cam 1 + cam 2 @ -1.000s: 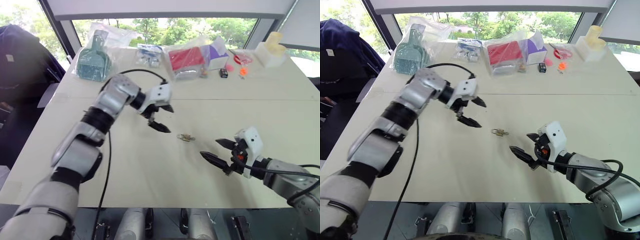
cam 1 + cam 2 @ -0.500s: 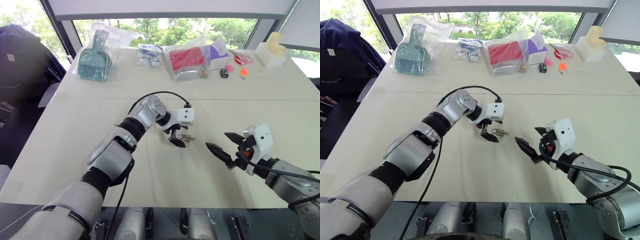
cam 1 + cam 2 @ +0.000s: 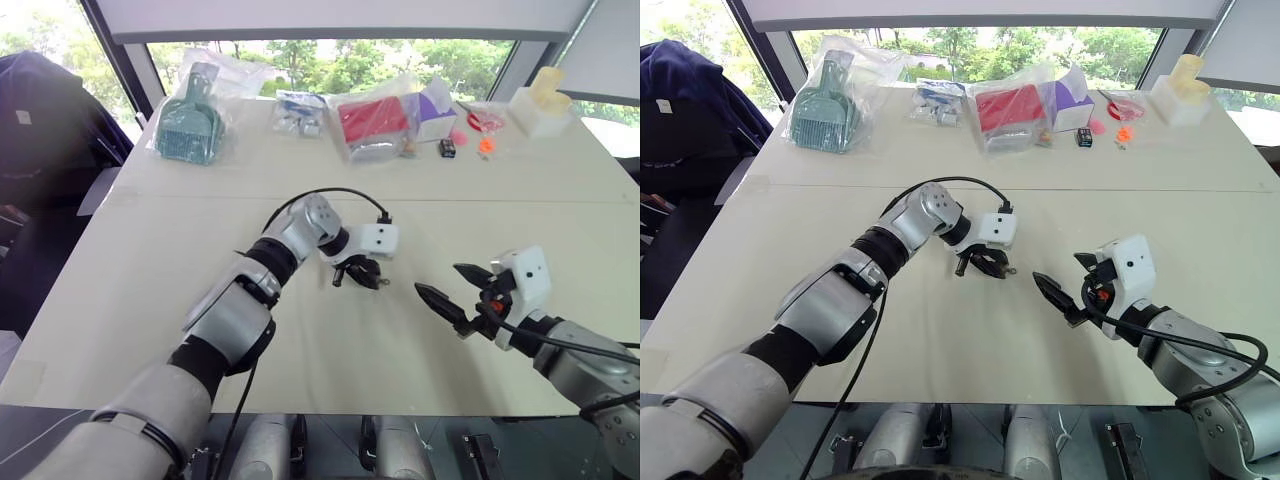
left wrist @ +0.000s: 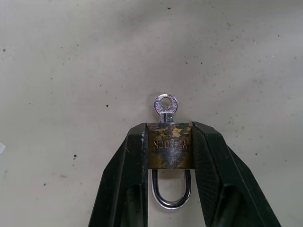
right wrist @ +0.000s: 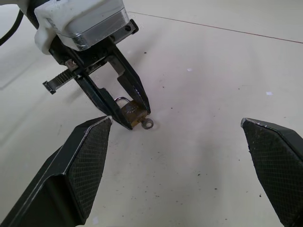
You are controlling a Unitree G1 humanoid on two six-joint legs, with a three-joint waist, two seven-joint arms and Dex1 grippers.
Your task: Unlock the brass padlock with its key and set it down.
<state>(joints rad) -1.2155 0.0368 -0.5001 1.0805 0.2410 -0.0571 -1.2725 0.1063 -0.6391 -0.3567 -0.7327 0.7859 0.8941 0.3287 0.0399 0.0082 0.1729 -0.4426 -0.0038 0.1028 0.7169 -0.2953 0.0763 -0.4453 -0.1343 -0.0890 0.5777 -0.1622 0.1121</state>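
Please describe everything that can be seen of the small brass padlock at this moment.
The brass padlock is a tiny, tarnished yellowish metal block with faint stamped letters. Its thin silver shackle looks closed. A silver key sticks out of the opposite end, its round bow free. The lock sits low at the pale table, near its middle. The left gripper is shut on it, one black finger on each side; the shackle lies between them.

Both arms are silver-grey with black joint bands. A black cable loops to the left gripper (image 3: 357, 277). White wrist blocks carry black, cross-hatched fingers (image 5: 87, 163).

Pale table (image 3: 560, 190) before sunlit windows (image 3: 330, 50) with greenery
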